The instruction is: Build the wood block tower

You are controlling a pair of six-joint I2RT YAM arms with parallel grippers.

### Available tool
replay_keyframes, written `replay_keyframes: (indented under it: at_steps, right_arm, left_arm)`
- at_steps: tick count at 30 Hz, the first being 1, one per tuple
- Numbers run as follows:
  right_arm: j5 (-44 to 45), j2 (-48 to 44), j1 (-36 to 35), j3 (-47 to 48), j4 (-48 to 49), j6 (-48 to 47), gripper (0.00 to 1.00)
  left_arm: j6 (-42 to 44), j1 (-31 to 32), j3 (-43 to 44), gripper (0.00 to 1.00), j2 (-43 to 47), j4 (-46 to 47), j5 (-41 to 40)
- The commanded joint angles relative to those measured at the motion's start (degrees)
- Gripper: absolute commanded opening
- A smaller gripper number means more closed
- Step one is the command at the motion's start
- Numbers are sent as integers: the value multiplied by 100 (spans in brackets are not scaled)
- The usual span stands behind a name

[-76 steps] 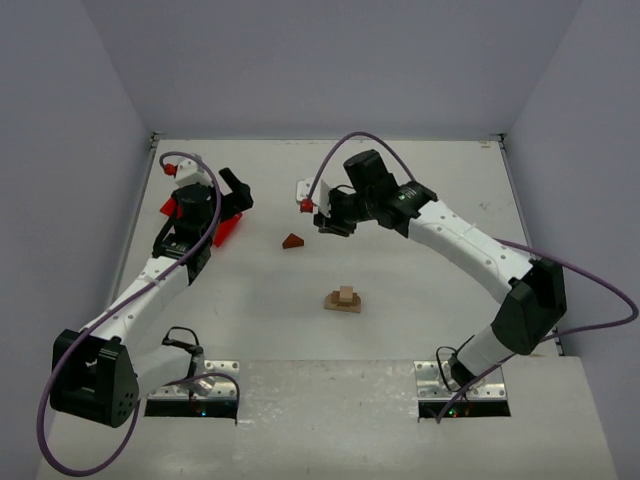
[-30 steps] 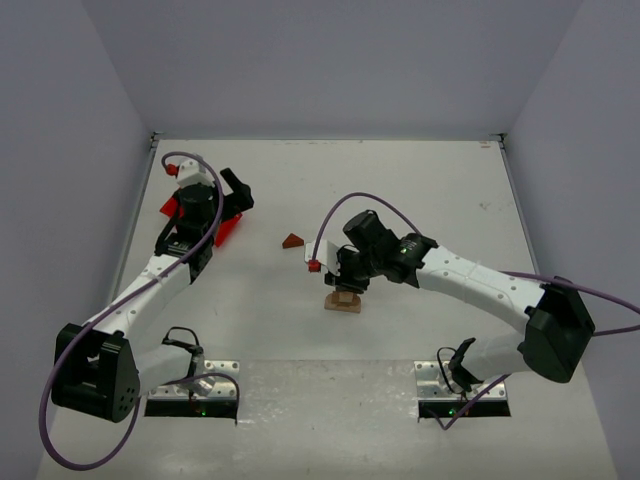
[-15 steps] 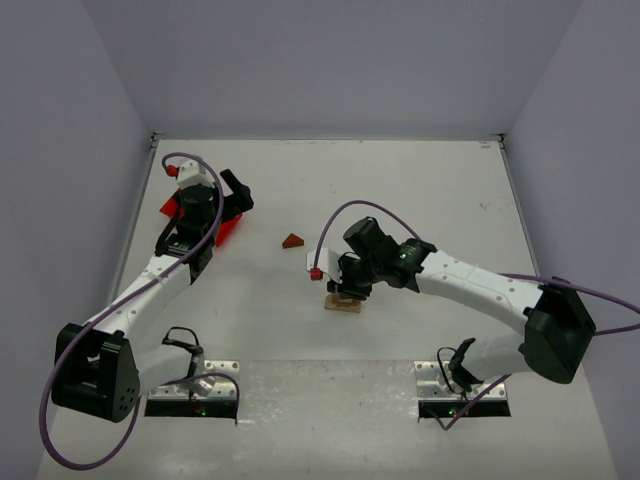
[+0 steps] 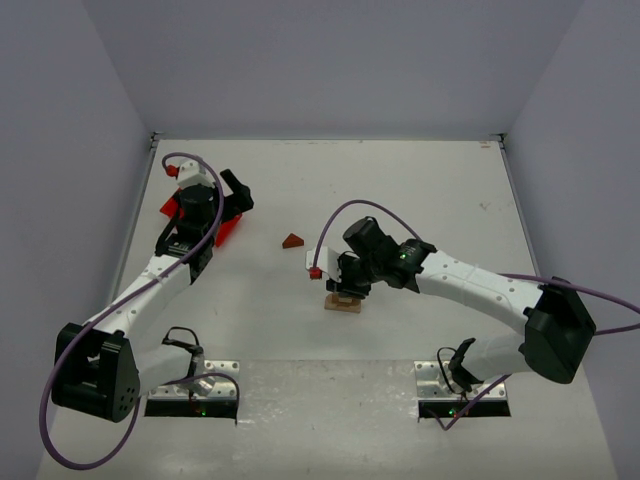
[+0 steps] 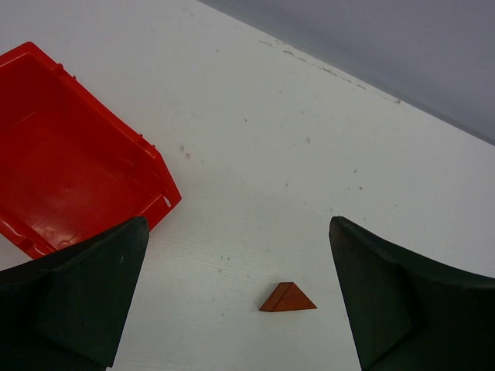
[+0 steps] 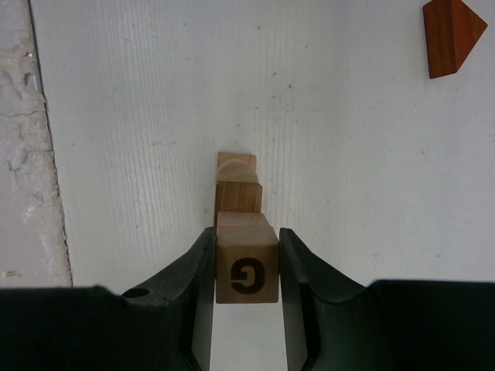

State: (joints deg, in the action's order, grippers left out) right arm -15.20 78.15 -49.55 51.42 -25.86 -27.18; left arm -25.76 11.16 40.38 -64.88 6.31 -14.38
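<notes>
A: Where do things stand?

B: The right end effector [image 6: 247,255] is narrow, clamped on the G cube [image 6: 247,270]; it hangs right over the stack [image 4: 342,303], which sits near mid-bench, a little toward the near edge. I cannot tell whether the cube is touching the block below.

A: So what could spoil it?

B: Mostly the release; if the cube is off-centre or tilted when the jaws part, I'd expect it to tip off. The fingers [image 6: 197,270] hug both its sides, so one pad letting go late could drag it sideways.

A: And the stack itself?

B: It looks narrow and loose; pressing down too hard, or a sideways drift on the way up, might slide the lower block or knock it over.

A: The roof?

B: The roof [image 4: 292,241] lies flat on the bench [image 4: 420,190], well apart from the stack, a little left of mid-bench; nothing threatens it yet.

A: The other arm?

B: The left end effector [image 5: 238,232] is wide and holds nothing; it hovers near the left edge beside the bin [image 5: 158,166]. If it reached for the roof now, the two arms could crowd each other.
</notes>
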Motion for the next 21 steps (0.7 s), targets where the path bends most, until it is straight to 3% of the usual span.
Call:
replay_keyframes:
  at_steps: [1,21]
  right_arm:
    - [13,-89,-38,114,201,84,17]
    - [-1,-37,-38,43,222,28,22]
  left_arm:
    - [14,-79,17,100,14,301,-42]
    - [18,-79,14,100,19,301,-29]
